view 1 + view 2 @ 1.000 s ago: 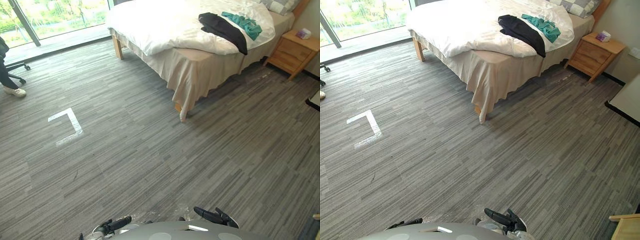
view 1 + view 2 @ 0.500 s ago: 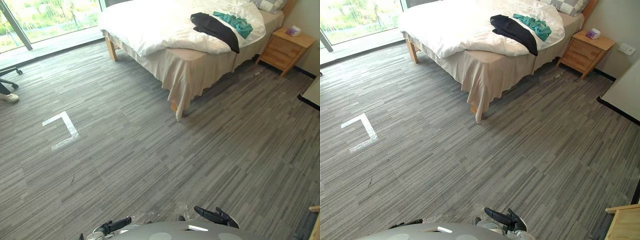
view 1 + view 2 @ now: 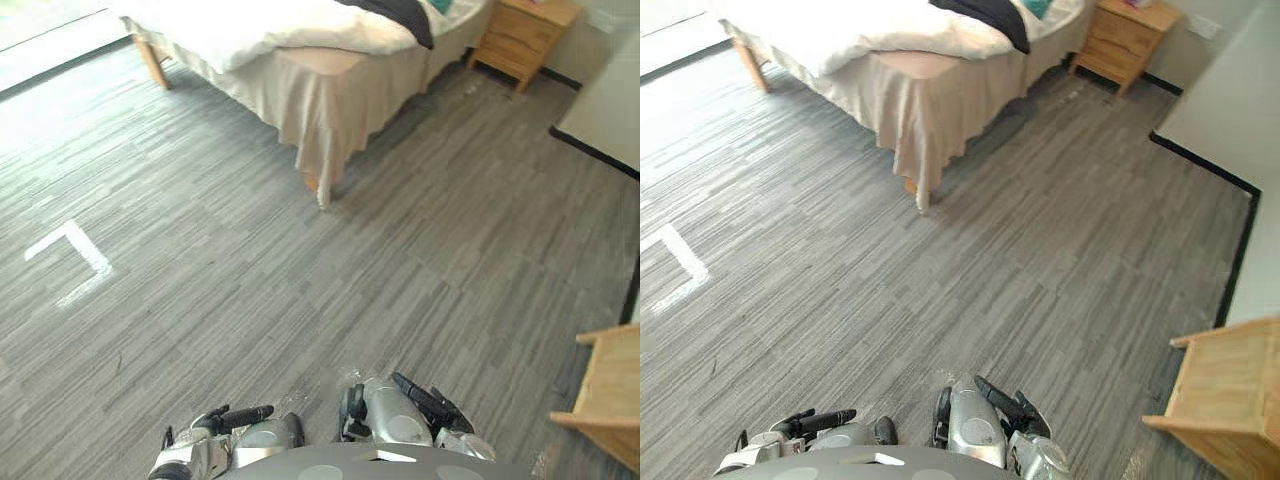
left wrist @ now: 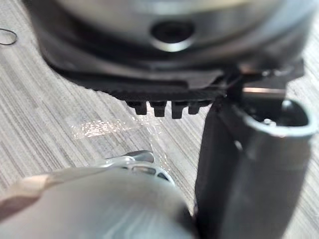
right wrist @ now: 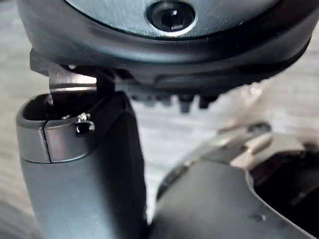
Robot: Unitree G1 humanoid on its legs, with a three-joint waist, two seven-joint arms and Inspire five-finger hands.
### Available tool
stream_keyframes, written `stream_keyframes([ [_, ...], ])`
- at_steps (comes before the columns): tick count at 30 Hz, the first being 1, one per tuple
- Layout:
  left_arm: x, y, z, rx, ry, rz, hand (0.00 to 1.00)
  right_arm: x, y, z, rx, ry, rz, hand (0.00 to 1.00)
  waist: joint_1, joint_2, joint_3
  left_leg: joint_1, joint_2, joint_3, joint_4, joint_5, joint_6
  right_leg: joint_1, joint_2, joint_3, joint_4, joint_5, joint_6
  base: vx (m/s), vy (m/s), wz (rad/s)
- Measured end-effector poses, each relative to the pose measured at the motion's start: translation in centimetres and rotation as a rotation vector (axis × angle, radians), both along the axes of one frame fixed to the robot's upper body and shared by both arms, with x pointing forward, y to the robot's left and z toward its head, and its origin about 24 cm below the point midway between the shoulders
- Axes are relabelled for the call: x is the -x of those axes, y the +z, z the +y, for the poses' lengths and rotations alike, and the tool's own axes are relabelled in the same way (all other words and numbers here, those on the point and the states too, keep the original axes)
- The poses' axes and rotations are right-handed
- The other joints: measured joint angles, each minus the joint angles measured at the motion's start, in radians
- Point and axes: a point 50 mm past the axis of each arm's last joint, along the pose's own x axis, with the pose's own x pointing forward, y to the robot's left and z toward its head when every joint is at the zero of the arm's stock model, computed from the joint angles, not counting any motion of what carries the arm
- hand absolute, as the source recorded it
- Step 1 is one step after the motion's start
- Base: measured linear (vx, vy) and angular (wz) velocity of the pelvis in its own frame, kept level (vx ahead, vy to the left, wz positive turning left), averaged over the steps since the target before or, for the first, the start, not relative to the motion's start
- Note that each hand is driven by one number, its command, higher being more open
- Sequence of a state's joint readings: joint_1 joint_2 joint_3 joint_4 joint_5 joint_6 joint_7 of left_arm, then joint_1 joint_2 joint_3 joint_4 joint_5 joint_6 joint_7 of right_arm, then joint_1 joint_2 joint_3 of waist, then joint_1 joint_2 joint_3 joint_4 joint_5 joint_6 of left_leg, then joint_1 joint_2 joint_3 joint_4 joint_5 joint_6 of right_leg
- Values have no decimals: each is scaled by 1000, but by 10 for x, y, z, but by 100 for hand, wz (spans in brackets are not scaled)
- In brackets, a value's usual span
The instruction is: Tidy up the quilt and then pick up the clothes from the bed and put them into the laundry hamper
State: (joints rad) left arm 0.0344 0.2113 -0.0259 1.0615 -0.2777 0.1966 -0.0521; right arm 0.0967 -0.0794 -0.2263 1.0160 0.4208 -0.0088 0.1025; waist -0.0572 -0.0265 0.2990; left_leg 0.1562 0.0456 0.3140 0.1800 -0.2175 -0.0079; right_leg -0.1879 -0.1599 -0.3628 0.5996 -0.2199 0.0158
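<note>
Left hand (image 3: 222, 421) and right hand (image 3: 432, 406) sat at bottom edge, fingers (image 3: 252, 412) straight, empty; dark clothes (image 3: 398, 10) lay on the quilt (image 3: 250, 25), top centre.

Nothing readable here, no text, label or number, and the one marking is a plain white taped corner (image 3: 68, 262) on the grey striped carpet (image 3: 400, 250) at nine o'clock.

The camera has tilted down, pushing the bed (image 3: 330, 90) to the top edge and revealing wooden furniture (image 3: 610, 395).
</note>
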Motion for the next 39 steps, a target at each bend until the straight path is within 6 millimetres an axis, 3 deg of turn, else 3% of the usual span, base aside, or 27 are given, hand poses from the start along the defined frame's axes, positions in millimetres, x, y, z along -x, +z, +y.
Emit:
stream_keyframes([
  [3,-2,0,-2,5,-4,0,100,0,1,-3,-8,-52,-12,100,-1,20,21,13,88,28,33,-40,-42,-17,8,-19,-129,14,22,132,-234,-58],
  [4,-5,0,-4,8,-7,-8,100,0,2,-4,-8,-70,-22,100,-2,31,28,31,133,51,32,-53,-69,-47,6,-11,-197,40,51,241,-347,-62],
  [6,0,-1,-2,7,4,8,100,0,2,-4,-1,-78,-33,100,-2,26,34,73,173,83,23,-65,-121,-86,-17,13,-320,130,94,341,-421,-54],
  [7,2,-1,2,1,18,16,100,0,3,-4,2,-89,-45,100,-2,12,40,117,184,103,25,-83,-162,-92,-53,12,-359,200,111,480,-524,-36],
  [8,6,-3,-4,12,30,24,100,-3,4,-8,10,-99,-60,100,-9,34,49,166,230,122,20,-98,-168,-97,-44,-11,-272,284,74,490,-511,-22],
  [9,6,-4,-5,17,36,24,100,-5,6,-9,14,-103,-80,100,-23,46,47,178,245,125,15,-99,-143,-115,-34,-18,-204,233,31,443,-407,-16],
  [10,10,-5,-6,27,45,24,100,-11,8,-9,25,-97,-108,100,-28,53,41,185,257,112,37,-47,-116,-157,-31,-9,-89,141,-31,431,-415,-14],
  [11,7,-5,-11,35,51,4,100,-11,9,-12,37,-106,-107,100,-29,66,37,165,289,70,103,12,-110,-162,-20,-17,-32,78,-55,455,-448,-19],
  [12,6,-5,-13,37,51,-5,100,-9,8,-14,42,-111,-103,100,-30,77,30,150,305,49,141,46,-94,-156,-8,-21,-23,52,-64,474,-470,-13],
  [13,3,-4,-14,33,51,-23,100,-9,9,-19,67,-102,-107,100,-31,92,22,102,341,16,247,127,-86,-127,22,-25,-35,15,-74,485,-417,-11],
  [14,1,-3,-13,32,60,-43,100,-9,10,-19,76,-92,-110,100,-31,95,20,49,364,-21,381,141,-107,-92,56,-23,-71,6,-82,576,-444,-26],
  [15,-2,-3,-18,52,77,-68,100,-6,8,-21,85,-87,-99,100,-30,114,8,-21,358,-91,555,101,-137,-23,111,-14,-149,9,-83,476,-315,-35],
  [16,-4,-2,-19,58,89,-79,100,-4,7,-22,87,-83,-89,100,-28,112,10,-46,340,-122,620,65,-150,19,135,-3,-192,17,-88,483,-246,-61],
  [17,-5,-2,-20,66,109,-96,100,0,6,-23,89,-73,-72,100,-16,103,12,-78,290,-155,696,3,-153,105,169,30,-272,30,-96,475,-195,-83],
  [20,-16,3,-23,98,91,-162,100,0,7,-24,77,-43,-86,100,12,90,11,-239,152,-160,673,-82,-122,248,211,109,-398,41,-106,454,-142,-91],
  [21,-21,5,-24,105,93,-183,100,-3,8,-25,78,-39,-98,100,23,88,12,-318,98,-156,629,-94,-99,287,213,151,-425,41,-108,547,-56,-108],
  [23,-24,7,-24,114,118,-204,100,-6,10,-25,89,-20,-108,100,40,87,13,-396,43,-152,548,-94,-92,339,210,204,-453,38,-111,516,46,-109],
  [25,-27,8,-24,111,141,-218,100,-7,11,-22,91,-3,-123,100,55,82,16,-431,18,-115,347,-23,-72,425,201,266,-502,18,-94,468,133,-114],
  [27,-25,7,-25,108,153,-214,100,1,10,-14,79,10,-123,100,51,89,11,-425,27,-50,136,139,-37,508,210,314,-518,-37,-63,487,218,-71],
  [28,-25,7,-26,110,159,-214,100,8,9,-14,75,15,-111,100,54,94,2,-421,39,-35,107,305,46,538,217,340,-509,-76,-47,427,209,-32],
  [29,-29,9,-22,101,158,-224,100,9,7,-10,64,22,-103,100,47,72,0,-418,22,-25,111,290,91,546,202,341,-506,-85,-38,520,250,-12],
  [30,-38,12,-23,99,138,-248,100,7,7,-5,52,27,-105,100,46,34,-5,-424,-11,-14,93,277,100,530,170,335,-499,-72,-21,498,246,9],
  [31,-44,14,-24,102,133,-263,100,6,6,-1,43,32,-110,100,53,24,-4,-430,-23,-9,101,266,115,523,156,337,-500,-50,-9,558,301,6],
  [34,-44,13,-24,105,134,-253,100,-3,7,4,34,61,-117,100,57,24,-5,-406,-32,19,144,185,132,541,136,363,-483,30,-3,393,263,-8],
  [37,-38,10,-24,98,149,-224,100,-15,9,5,42,94,-140,100,80,27,-19,-339,-63,54,90,128,128,473,95,365,-299,33,4,269,214,-35],
  [38,-33,7,-26,102,141,-205,100,-16,9,6,39,96,-138,100,79,31,-34,-280,-97,64,7,129,120,351,56,336,-39,49,91,275,257,-22],
  [39,-30,6,-28,102,132,-193,100,-16,8,6,36,96,-135,100,74,30,-35,-239,-122,61,-32,132,118,281,33,318,110,75,141,233,215,-9],
])
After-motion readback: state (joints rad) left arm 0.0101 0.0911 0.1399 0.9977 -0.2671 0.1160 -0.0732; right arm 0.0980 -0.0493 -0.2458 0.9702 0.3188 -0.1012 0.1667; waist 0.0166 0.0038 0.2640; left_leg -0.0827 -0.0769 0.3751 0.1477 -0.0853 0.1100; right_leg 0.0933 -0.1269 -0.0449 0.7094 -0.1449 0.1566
